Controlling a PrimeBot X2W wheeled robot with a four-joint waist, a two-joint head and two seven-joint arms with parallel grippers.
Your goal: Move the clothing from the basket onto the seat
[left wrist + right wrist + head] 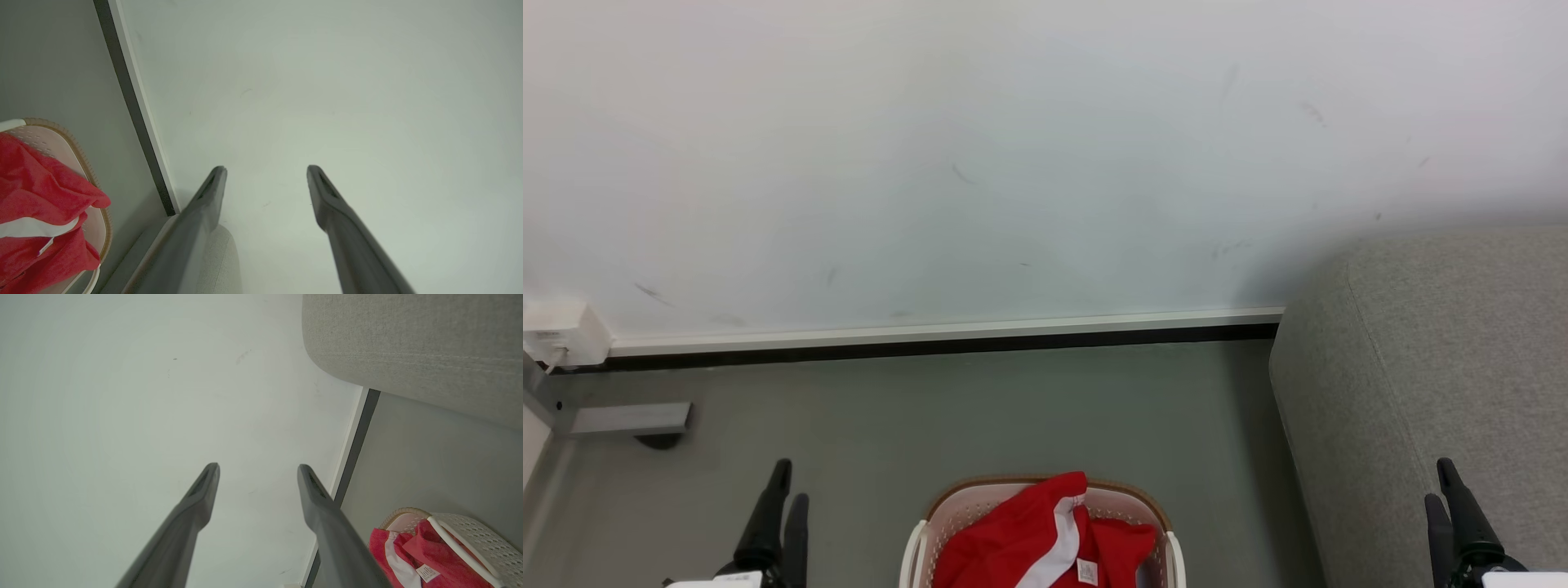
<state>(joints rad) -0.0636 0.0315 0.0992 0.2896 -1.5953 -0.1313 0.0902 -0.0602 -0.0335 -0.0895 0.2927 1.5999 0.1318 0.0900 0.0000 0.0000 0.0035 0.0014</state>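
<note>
Red clothing (1045, 539) with a white stripe and a small label is heaped in the cream basket (915, 555), which stands on the floor at the bottom middle of the head view. The grey seat (1437, 384) rises to the right of it. My left gripper (788, 483) is at the lower left, open and empty, well left of the basket. My right gripper (1439, 482) is at the lower right, in front of the seat, also open and empty. In the left wrist view the clothing (36, 192) and basket (88, 167) lie far left of my left gripper (265, 169). The right wrist view has the clothing (429, 555), basket (482, 535) and seat (408, 347) to the right of my right gripper (257, 467).
A pale wall (1013, 147) with a white and black skirting (931, 339) stands behind the grey floor (972, 416). A white socket box (560, 333) and a grey metal bracket (629, 418) sit at the far left.
</note>
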